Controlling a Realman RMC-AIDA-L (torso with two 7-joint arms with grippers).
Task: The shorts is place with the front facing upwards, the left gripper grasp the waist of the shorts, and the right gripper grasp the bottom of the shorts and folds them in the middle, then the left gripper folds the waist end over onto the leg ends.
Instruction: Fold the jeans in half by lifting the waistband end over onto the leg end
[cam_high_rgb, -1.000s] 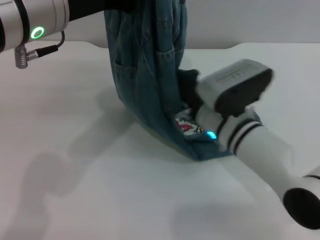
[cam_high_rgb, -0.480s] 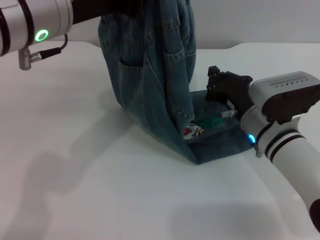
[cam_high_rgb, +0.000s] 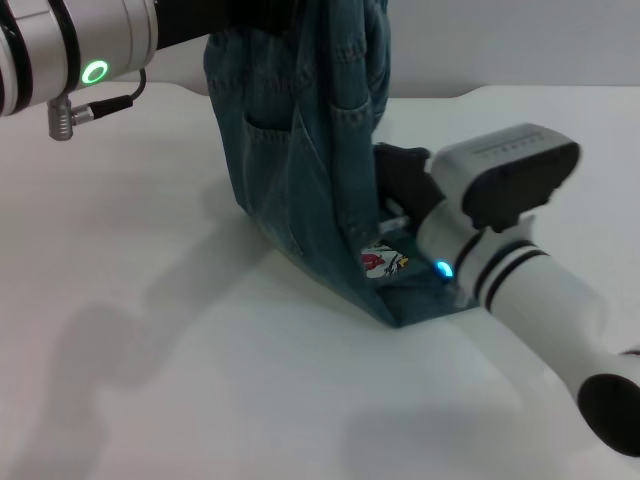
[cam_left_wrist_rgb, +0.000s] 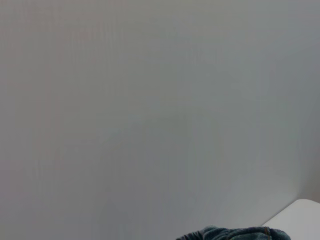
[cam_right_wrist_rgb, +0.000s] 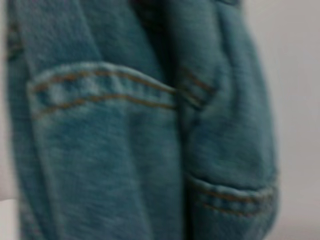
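shorts (cam_high_rgb: 300, 170) hanging from left gripper (cam_high_rgb: 255, 12)

- We see the denim shorts (cam_high_rgb: 300, 160) hanging from the top edge, their lower end resting on the white table (cam_high_rgb: 150, 350).
- Our right gripper (cam_high_rgb: 395, 175) sits against the fabric.
- Our left arm (cam_high_rgb: 70, 60) shows a green light.

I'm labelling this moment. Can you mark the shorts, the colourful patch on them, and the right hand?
shorts (cam_high_rgb: 300, 190): head view, hanging denim panel.
colourful patch (cam_high_rgb: 382, 262): head view, its middle.
right hand (cam_high_rgb: 392, 172): head view, black claw against the denim.
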